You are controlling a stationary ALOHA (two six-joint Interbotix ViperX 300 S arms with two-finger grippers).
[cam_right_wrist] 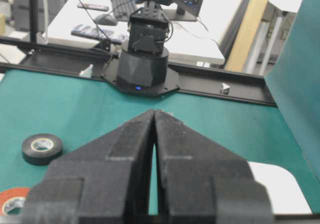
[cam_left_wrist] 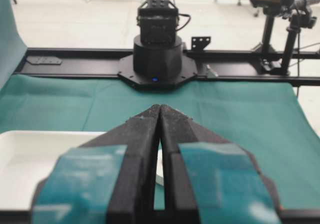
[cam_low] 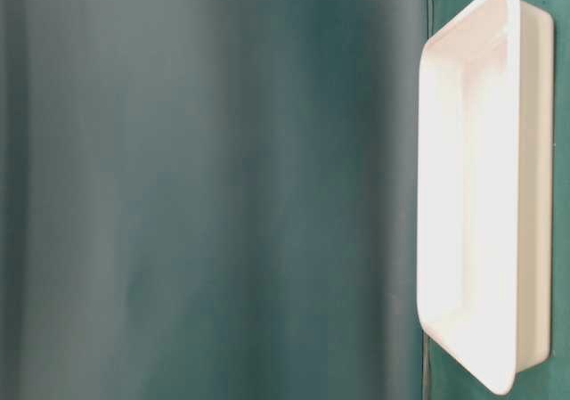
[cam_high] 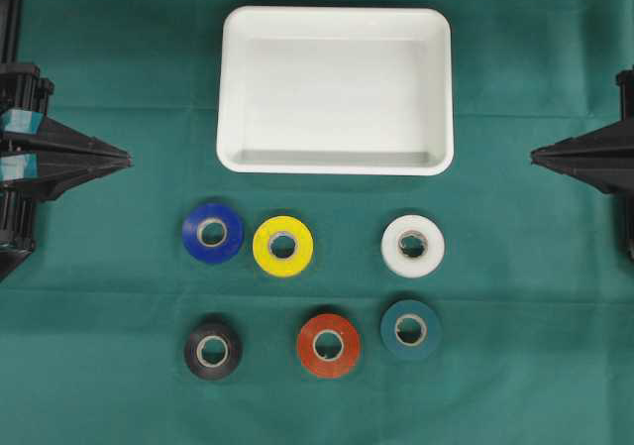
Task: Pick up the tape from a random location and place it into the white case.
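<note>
The left gripper [cam_high: 124, 158] is seen closed and empty at the left table edge, jaws pressed together and pointing toward the middle. The right gripper [cam_high: 537, 155] is likewise closed on nothing at the right edge. Between them, toward the far side, the white case [cam_high: 335, 21] is laid with its long axis running left to right, and nothing is seen inside it. Six tape rolls are set flat on the green table [cam_high: 525, 366], nearer than the case: blue [cam_high: 212, 232], yellow [cam_high: 282, 246] and white [cam_high: 412, 245] in one row, black [cam_high: 212, 350], red [cam_high: 328, 345] and teal [cam_high: 410, 329] in the nearer row. The blue roll is judged closest to the left gripper, the white roll closest to the right; either must be reached diagonally, away from the case.
</note>
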